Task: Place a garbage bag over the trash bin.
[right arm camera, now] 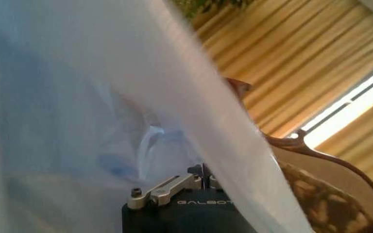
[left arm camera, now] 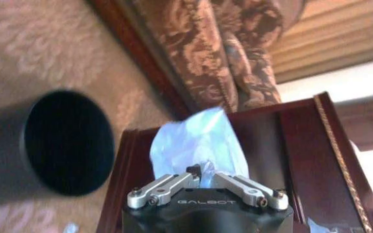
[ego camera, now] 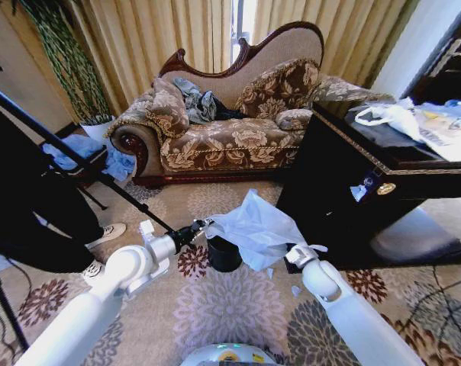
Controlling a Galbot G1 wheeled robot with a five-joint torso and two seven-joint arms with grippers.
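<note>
Floral beige carpet (ego camera: 238, 305) covers the floor in front of an ornate brown brocade sofa (ego camera: 230, 137), with gold curtains (ego camera: 177, 34) behind it and a dark wooden table (ego camera: 345, 175) standing to the robot's right. On the carpet, just ahead of the robot, sits the small round black trash bin (ego camera: 224, 254), upright with its mouth open.

Above and beside the bin hangs the thin, pale blue translucent garbage bag (ego camera: 253, 227), stretched between the two arms. Its lower edge drapes against the bin's right side, but it is not over the rim.

The left gripper (ego camera: 201, 227) holds the bag's left corner just above the bin's left edge. From the left wrist, its metal fingers (left arm camera: 167, 187) are drawn together to a narrow pinch with a twist of blue plastic caught between the tips, and the rest of the bag billows out beyond them.

The right gripper (ego camera: 294, 254) is at the bag's lower right corner, to the right of the bin. From its own wrist camera the film lies draped over the fingers (right arm camera: 167, 188), which are shut.
</note>
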